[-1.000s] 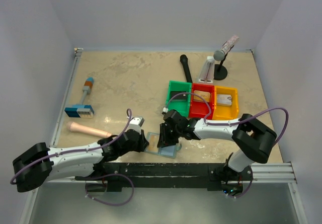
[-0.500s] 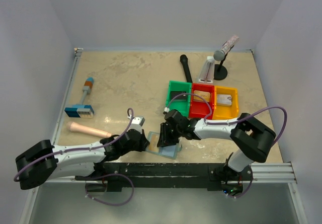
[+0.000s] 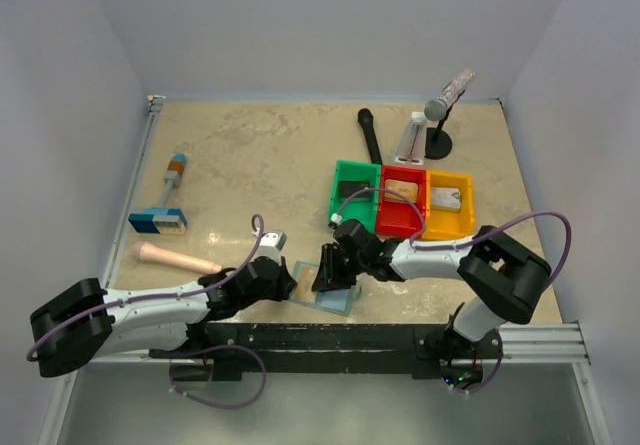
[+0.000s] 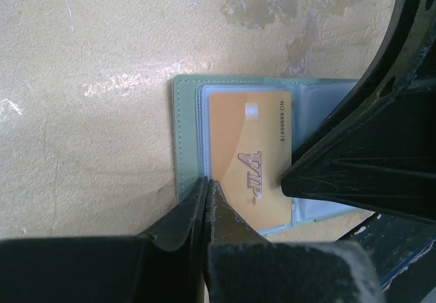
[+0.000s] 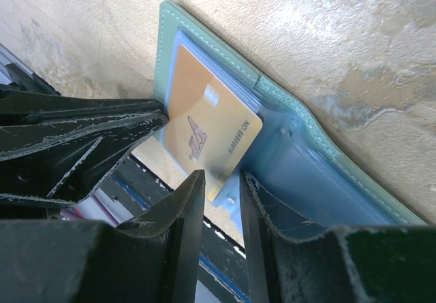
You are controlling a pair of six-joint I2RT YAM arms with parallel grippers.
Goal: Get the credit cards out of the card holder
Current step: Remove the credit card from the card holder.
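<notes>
The grey-blue card holder [image 3: 338,298] lies open near the table's front edge, and shows in the left wrist view [image 4: 182,139] and right wrist view [image 5: 327,180]. A tan-orange credit card [image 4: 248,160] marked VIP sits partly out of its sleeve [image 5: 204,122]. My left gripper [image 4: 206,182] is shut, with its tip pressing on the holder's left edge [image 3: 287,283]. My right gripper [image 5: 221,180] stands narrowly open over the holder [image 3: 326,273], its fingertips straddling the card's corner. Its finger [image 4: 368,139] touches the card's right edge.
Green [image 3: 341,171], red [image 3: 404,230] and yellow [image 3: 466,205] bins stand just behind the holder, each with a small flat item inside. A blue-and-orange block tool [image 3: 165,205] and a pink rod [image 3: 175,258] lie at left. A black stick [image 3: 369,135] and a stand [image 3: 437,125] are at the back.
My left gripper has stayed in place at the holder's left edge. My right gripper has shifted slightly right and stays over the holder.
</notes>
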